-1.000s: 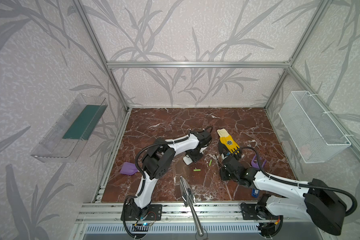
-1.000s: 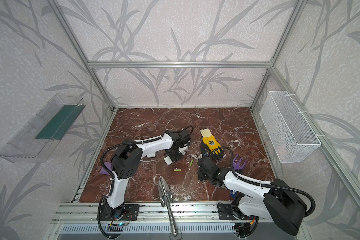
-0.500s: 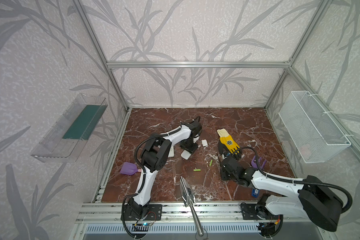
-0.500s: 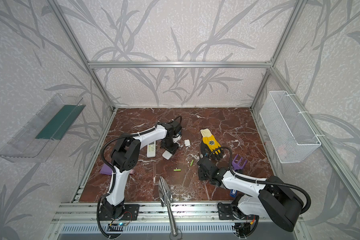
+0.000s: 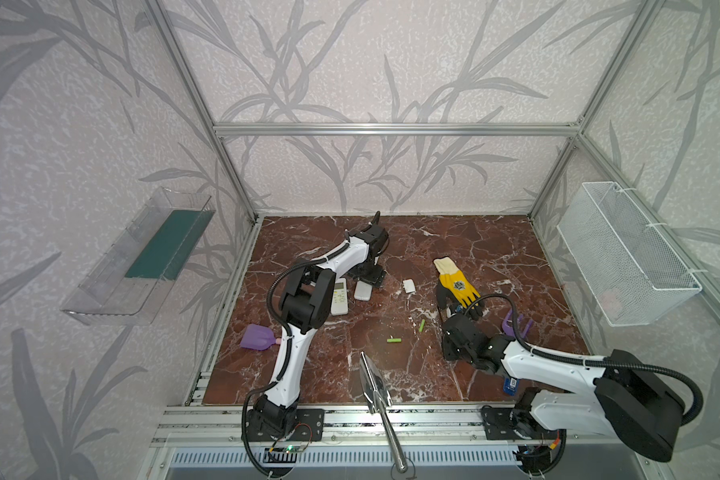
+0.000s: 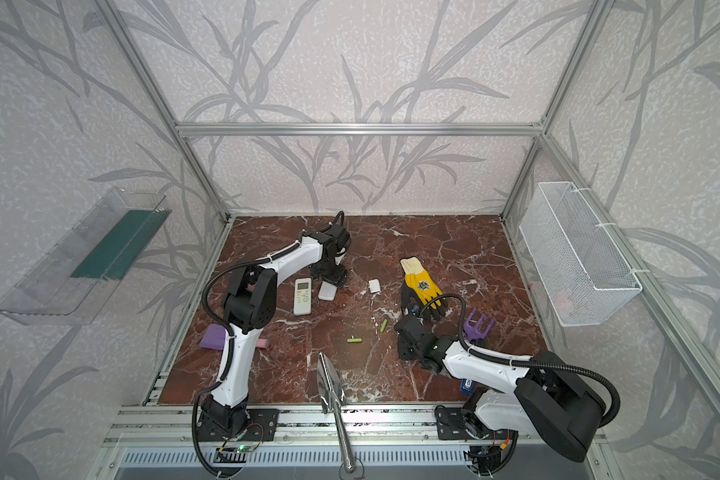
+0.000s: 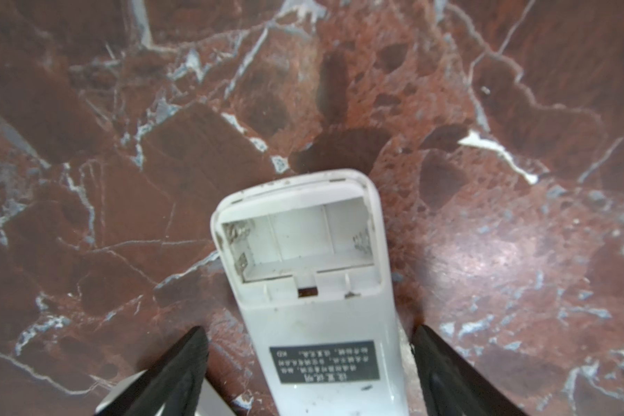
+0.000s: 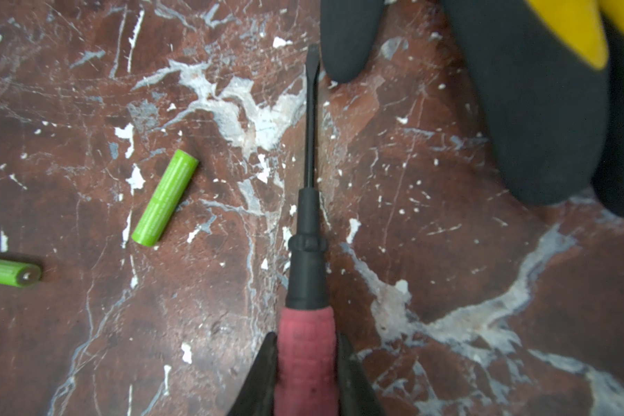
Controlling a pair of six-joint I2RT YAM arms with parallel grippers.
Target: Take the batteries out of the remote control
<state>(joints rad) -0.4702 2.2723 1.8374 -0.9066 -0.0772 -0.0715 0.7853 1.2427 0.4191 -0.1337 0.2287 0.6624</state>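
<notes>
In a top view the left gripper (image 5: 370, 275) stands over a face-down remote (image 5: 362, 291). A second remote (image 5: 340, 296) lies face up just beside it, and the cover (image 5: 408, 286) lies apart. Two green batteries (image 5: 422, 325) lie loose on the bench (image 5: 474, 241) between the arms.

The left wrist view shows the jaws spread wide on either side of the remote, clear of its shell. The compartment (image 7: 296, 241) is empty. The gripper should probably rise straight up so neither finger drags the shell into the second remote. Whether that one holds cells cannot be told.

In the right wrist view the right gripper (image 8: 305, 347) pinches the screwdriver (image 8: 308, 252) by its pink handle. The blade tip sits just beside a black finger of the glove (image 8: 541, 108). Keep the blade steady and off the batteries, which would likely roll at a nudge.
</notes>
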